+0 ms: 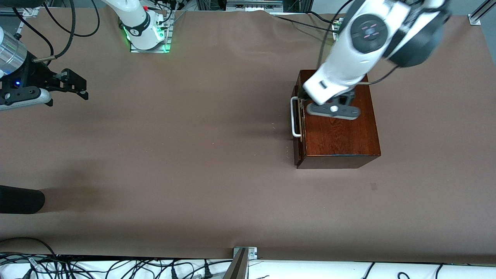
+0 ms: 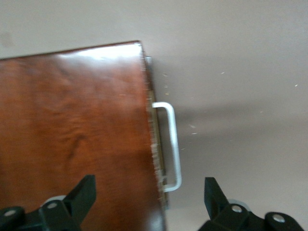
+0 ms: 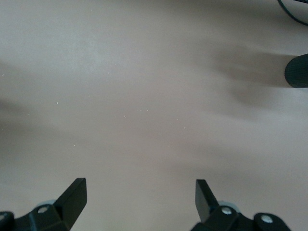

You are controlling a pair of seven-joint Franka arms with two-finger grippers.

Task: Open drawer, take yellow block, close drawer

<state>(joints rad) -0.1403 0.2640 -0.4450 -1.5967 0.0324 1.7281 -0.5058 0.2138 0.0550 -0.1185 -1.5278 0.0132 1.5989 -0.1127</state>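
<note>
The dark reddish-brown wooden box (image 1: 339, 128) stands toward the left arm's end of the table. Its drawer (image 1: 298, 133) faces the right arm's end and sits in against the box, its white bar handle (image 1: 295, 116) sticking out. My left gripper (image 2: 149, 192) hangs open over the box top's handle edge, one finger (image 2: 84, 190) over the wood (image 2: 72, 134) and the other (image 2: 214, 192) over the table past the handle (image 2: 172, 144). It holds nothing. My right gripper (image 1: 73, 83) waits open and empty over bare table (image 3: 139, 195) at the right arm's end. The yellow block is hidden.
A black rounded object (image 1: 19, 199) lies at the table's edge at the right arm's end, also seen as a dark shape (image 3: 298, 71) in the right wrist view. Cables (image 1: 116, 267) run along the edge nearest the front camera. The right arm's base (image 1: 145, 29) stands farthest from that camera.
</note>
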